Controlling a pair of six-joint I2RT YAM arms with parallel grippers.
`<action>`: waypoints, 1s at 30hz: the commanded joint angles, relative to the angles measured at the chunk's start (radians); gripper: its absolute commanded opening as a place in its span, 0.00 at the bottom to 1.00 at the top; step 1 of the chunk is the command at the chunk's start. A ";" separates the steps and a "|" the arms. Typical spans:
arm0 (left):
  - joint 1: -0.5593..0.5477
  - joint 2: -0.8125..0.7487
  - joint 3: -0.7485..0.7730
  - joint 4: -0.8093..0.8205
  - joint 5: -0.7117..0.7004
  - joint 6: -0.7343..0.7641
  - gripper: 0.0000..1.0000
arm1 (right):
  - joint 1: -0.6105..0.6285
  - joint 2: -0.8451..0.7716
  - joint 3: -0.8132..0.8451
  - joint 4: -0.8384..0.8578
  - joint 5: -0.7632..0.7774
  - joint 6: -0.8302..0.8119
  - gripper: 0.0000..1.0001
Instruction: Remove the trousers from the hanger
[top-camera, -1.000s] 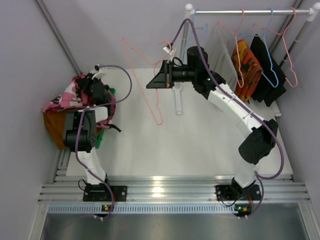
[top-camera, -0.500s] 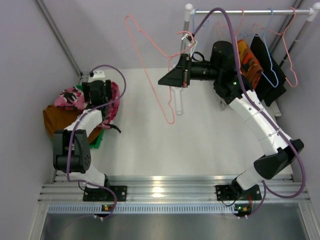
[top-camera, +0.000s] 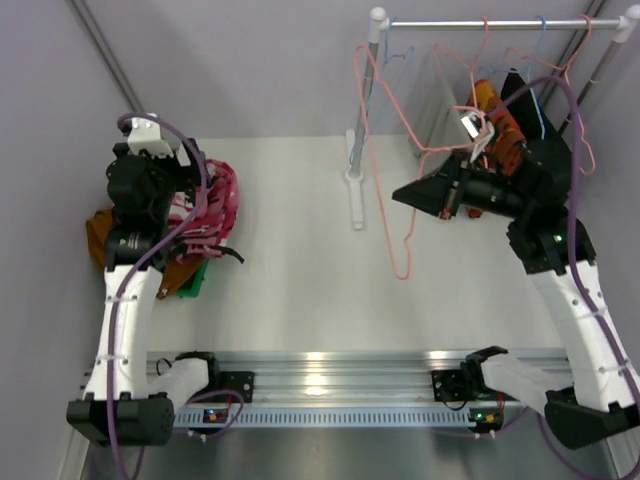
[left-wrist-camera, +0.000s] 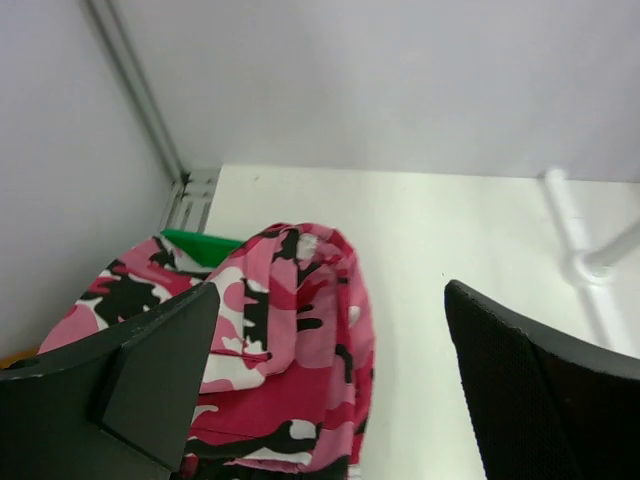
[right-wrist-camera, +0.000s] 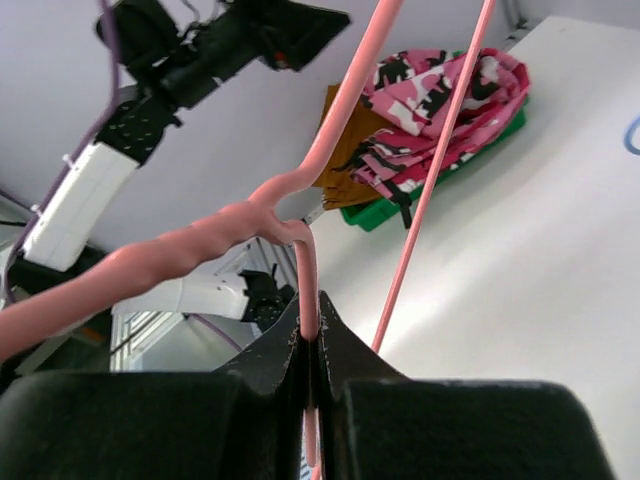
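The pink camouflage-print trousers (top-camera: 215, 200) lie heaped on the green bin at the table's left, seen too in the left wrist view (left-wrist-camera: 290, 350) and the right wrist view (right-wrist-camera: 440, 95). Mustard-brown trousers (top-camera: 97, 235) lie beside them. My left gripper (top-camera: 155, 165) hovers above the pink pile, open (left-wrist-camera: 335, 330) with nothing between its fingers. My right gripper (top-camera: 405, 193) is shut (right-wrist-camera: 310, 335) on the bare pink wire hanger (top-camera: 392, 245), pinching its wire (right-wrist-camera: 305, 290) in the air below the rail.
A clothes rail (top-camera: 500, 22) crosses the back right, with several wire hangers, an orange patterned garment (top-camera: 495, 110) and a black garment (top-camera: 535, 120). Its white post stands on a base (top-camera: 355, 175). The green bin (top-camera: 195, 280) sits under the pile. Walls close both sides.
My left gripper opened, let the pink trousers drop on the pile and rose. My right arm swung the empty hanger rightward toward the rail.
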 joint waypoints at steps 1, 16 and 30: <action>0.004 -0.053 0.039 -0.198 0.179 -0.025 0.99 | -0.081 -0.137 -0.027 -0.078 0.014 -0.093 0.00; 0.003 -0.090 0.102 -0.338 0.273 -0.055 0.99 | -0.222 0.051 0.180 -0.534 0.368 -0.242 0.00; 0.003 -0.130 0.093 -0.348 0.276 -0.086 0.99 | -0.256 0.543 0.725 -0.492 0.440 -0.278 0.00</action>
